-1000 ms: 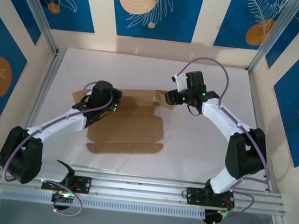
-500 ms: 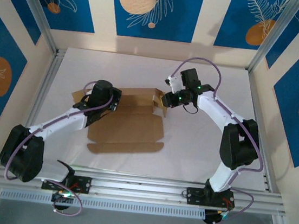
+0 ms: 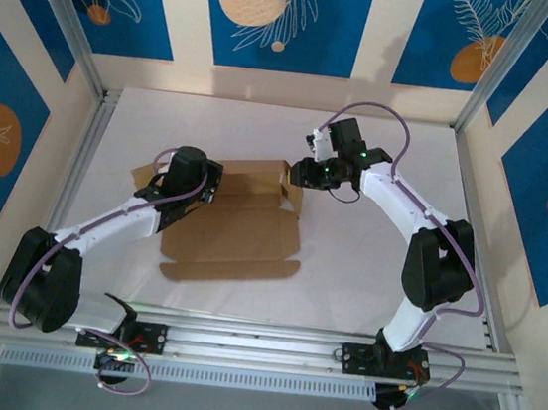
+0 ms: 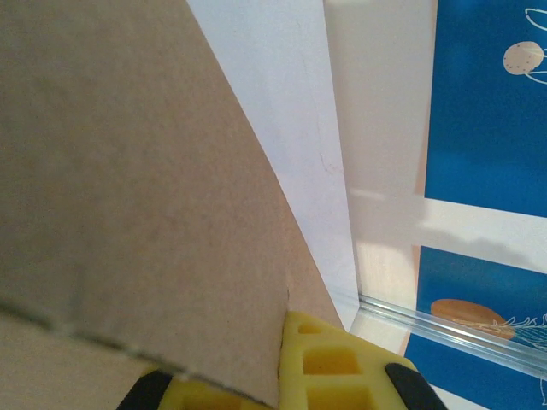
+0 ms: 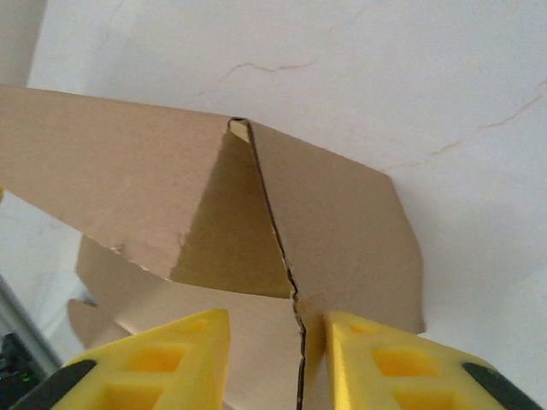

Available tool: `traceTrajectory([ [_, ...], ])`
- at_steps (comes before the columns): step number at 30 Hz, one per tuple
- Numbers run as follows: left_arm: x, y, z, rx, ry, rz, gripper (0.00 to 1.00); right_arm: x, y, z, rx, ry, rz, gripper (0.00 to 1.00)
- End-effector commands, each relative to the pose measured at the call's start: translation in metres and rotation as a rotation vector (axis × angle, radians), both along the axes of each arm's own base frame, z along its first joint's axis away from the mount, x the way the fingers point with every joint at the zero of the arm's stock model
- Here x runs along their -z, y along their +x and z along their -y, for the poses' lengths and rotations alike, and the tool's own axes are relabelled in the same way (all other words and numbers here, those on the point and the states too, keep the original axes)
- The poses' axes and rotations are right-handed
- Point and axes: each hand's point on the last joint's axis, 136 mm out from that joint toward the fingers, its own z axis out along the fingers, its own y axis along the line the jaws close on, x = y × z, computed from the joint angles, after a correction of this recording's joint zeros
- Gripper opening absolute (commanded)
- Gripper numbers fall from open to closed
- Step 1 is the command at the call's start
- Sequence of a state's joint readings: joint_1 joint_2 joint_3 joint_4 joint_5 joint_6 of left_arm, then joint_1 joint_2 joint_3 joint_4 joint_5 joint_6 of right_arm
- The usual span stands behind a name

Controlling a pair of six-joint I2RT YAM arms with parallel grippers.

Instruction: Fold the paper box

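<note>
The paper box point(image 3: 235, 235) is a brown cardboard sheet lying partly folded on the white table, with its back wall and right end flap point(image 3: 290, 179) raised. My left gripper point(image 3: 206, 189) is at the back left of the box. Its yellow fingers point(image 4: 342, 367) are shut on a raised cardboard panel point(image 4: 128, 171). My right gripper point(image 3: 303, 175) is at the box's right end. It straddles the split edge of the upright flap point(image 5: 333, 213). Its jaws stand apart, and the right finger point(image 5: 393, 367) touches the flap while the left finger point(image 5: 154, 359) is off it.
Aluminium posts point(image 3: 71, 25) and side rails border the table, and a metal rail point(image 3: 256, 348) runs along the near edge with both arm bases on it. Blue patterned walls point(image 3: 282, 16) enclose the back and sides. Bare white tabletop point(image 3: 386, 269) lies right of the box.
My right gripper has moved left onto the box's right end flap and its jaws stand narrower than a second ago. The flap stands more upright. My left arm has stayed put.
</note>
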State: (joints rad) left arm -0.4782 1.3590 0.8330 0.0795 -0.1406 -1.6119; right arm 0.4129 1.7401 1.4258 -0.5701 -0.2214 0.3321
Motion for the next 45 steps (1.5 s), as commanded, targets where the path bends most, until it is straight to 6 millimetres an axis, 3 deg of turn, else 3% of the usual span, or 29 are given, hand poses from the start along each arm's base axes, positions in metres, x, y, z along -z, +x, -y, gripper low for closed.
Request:
traceTrajectory([
  [1,0.057,-0.026,-0.009,0.041,0.127,-0.193,0.00,-0.017,-0.010,-0.031,-0.056,0.172,-0.085,0.42],
  [3,0.057,-0.026,-0.009,0.041,0.127,-0.198,0.00,-0.019,-0.015,-0.037,-0.115,0.190,-0.029,0.48],
  [6,0.052,-0.025,-0.013,0.034,0.133,-0.204,0.00,-0.030,-0.007,-0.021,-0.089,0.169,0.122,0.52],
  [11,0.034,-0.016,-0.014,0.024,0.111,-0.184,0.00,-0.072,0.006,0.017,-0.038,0.161,0.325,0.54],
  [14,0.027,-0.011,-0.012,0.024,0.084,-0.189,0.00,-0.088,0.020,0.055,0.068,0.132,0.436,0.53],
  [17,0.024,-0.009,-0.008,0.037,0.067,-0.197,0.00,-0.077,0.034,0.094,0.190,0.075,0.467,0.48],
  [21,0.023,-0.008,-0.002,0.050,0.038,-0.207,0.00,-0.030,0.046,0.120,0.258,-0.051,0.376,0.41],
  [26,0.021,-0.007,-0.002,0.052,0.045,-0.211,0.00,0.025,0.059,0.123,0.232,-0.167,0.314,0.38],
  [29,0.025,-0.007,0.000,0.065,0.037,-0.229,0.00,0.038,0.072,0.122,0.220,-0.193,0.294,0.36],
  [32,0.029,-0.008,0.002,0.066,0.029,-0.244,0.00,0.055,0.073,0.105,0.136,-0.160,0.216,0.34],
  [37,0.031,-0.006,-0.003,0.040,0.033,-0.246,0.00,0.071,0.033,0.059,-0.043,-0.086,0.090,0.31],
  [42,0.033,-0.001,0.001,0.037,-0.002,-0.256,0.00,0.052,-0.006,0.024,-0.131,0.058,0.117,0.32],
  [45,0.031,0.002,0.004,0.039,-0.014,-0.256,0.00,0.041,-0.019,0.004,-0.205,0.063,0.152,0.35],
])
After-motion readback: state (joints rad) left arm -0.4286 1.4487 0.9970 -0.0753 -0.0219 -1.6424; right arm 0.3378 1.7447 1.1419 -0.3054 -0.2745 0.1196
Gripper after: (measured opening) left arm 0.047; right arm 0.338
